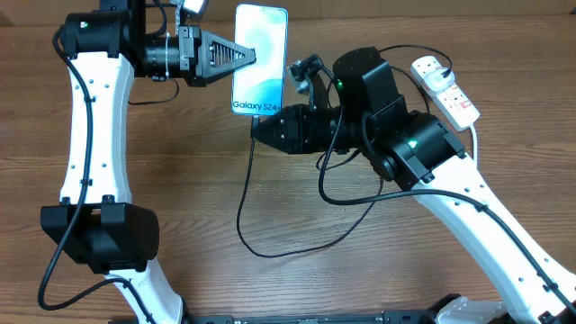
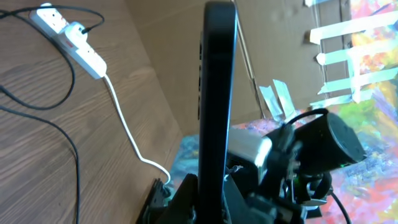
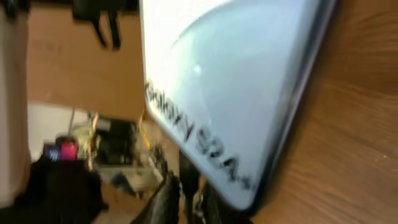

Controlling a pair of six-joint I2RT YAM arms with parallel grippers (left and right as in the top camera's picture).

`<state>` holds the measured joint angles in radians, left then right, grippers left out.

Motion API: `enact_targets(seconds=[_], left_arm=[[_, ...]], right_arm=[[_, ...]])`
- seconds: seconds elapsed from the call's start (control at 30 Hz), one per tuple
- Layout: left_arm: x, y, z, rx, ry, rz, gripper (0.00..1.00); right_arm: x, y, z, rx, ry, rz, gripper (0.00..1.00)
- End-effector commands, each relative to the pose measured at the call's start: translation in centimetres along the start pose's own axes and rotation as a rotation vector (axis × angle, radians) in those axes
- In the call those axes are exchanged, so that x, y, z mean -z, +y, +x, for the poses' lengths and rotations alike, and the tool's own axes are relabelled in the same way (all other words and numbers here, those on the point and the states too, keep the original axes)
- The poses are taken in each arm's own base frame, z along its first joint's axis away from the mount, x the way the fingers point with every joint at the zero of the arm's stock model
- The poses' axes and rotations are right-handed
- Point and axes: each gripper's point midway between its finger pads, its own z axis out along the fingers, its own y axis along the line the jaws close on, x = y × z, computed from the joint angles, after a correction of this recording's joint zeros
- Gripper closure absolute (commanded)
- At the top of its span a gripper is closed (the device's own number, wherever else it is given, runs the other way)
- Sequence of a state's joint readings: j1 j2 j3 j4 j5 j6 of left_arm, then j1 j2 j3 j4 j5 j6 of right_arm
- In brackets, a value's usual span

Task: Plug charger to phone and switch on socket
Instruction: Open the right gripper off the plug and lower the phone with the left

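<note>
Nearest, the charger (image 1: 239, 216) runs its thin black cable in a loose loop over the table (image 1: 180, 180), and one end rises toward the right gripper (image 1: 259, 126). That gripper points left, its tip just beside the lettered short end of the phone (image 1: 261, 54). In the right wrist view its dark fingers (image 3: 165, 199) sit slightly parted right under that end, but the view is blurred, so I cannot tell whether they hold the cable's tip.

Beyond it, the phone is held above the table, lengthwise away from the arms with its blue screen facing up. The left gripper (image 1: 245, 58) reaches in from the left and is clamped on the phone's long edge. The left wrist view shows the phone edge-on between the two fingers.

Farthest, at the back right and well apart from the phone, the socket (image 1: 450, 94) lies on the table. The charger's white plug (image 1: 430, 68) is seated in it, and its thick white cord (image 2: 127, 118) trails off.
</note>
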<state>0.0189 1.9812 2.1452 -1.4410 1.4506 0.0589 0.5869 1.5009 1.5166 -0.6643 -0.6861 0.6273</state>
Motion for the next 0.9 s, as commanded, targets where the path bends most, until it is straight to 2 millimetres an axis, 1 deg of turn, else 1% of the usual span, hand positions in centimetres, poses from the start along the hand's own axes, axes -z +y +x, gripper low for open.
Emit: enact_targets(seconds=[0.0,0.03,0.07,0.1,0.17,0.27,0.33,0.43,0.47,0.57,0.63,0.73,0.87], left_arm=[[-0.2,-0.6,0.3,-0.039,0.006,0.002,0.96],[-0.2,-0.3,0.2,-0.038,0.006,-0.013,0.96],[-0.1,0.1,0.2,-0.042,0.005,-0.04,0.96],[-0.1,0.4,0.1,-0.049,0.004,-0.057,0.96],[0.1,1.6,-0.3,-0.044,-0.003,-0.122,0.96],[0.9,4.4,-1.0,0.001,-0.028,-0.289,0.96],[1.7,6.6,-1.2,0.027,-0.044,-0.429,0.96],[2.6,9.3,-0.6,0.061,-0.033,-0.598,0.96],[2.7,10.1,-0.1,0.077,-0.016,-0.65,0.96],[2.6,12.5,1.3,0.104,0.04,-0.785,0.96],[1.4,13.6,2.4,0.111,0.092,-0.793,0.96],[-0.2,15.4,3.4,0.13,0.143,-0.788,0.96],[-1.6,18.6,4.3,0.156,0.187,-0.794,0.96]], right_arm=[[0.6,-1.2,-1.5,0.003,-0.064,0.057,0.55],[0.6,-1.3,-1.5,0.0,-0.064,0.062,0.46],[0.6,-1.7,-1.4,-0.011,-0.065,0.081,0.32],[0.7,-2.0,-1.4,-0.017,-0.065,0.094,0.27],[0.7,-2.5,-1.0,-0.035,-0.056,0.12,0.23],[0.8,-3.3,-0.2,-0.041,-0.027,0.149,0.16],[1.0,-4.6,0.1,-0.067,-0.029,0.216,0.12],[2.1,-7.9,0.3,-0.115,-0.064,0.389,0.02],[2.7,-9.0,0.3,-0.128,-0.077,0.452,0.0],[4.7,-12.1,0.4,-0.187,-0.111,0.602,0.0],[6.1,-13.6,0.4,-0.227,-0.126,0.663,0.0],[7.9,-15.3,0.2,-0.286,-0.14,0.71,0.0],[10.3,-17.3,0.1,-0.349,-0.153,0.758,0.0]])
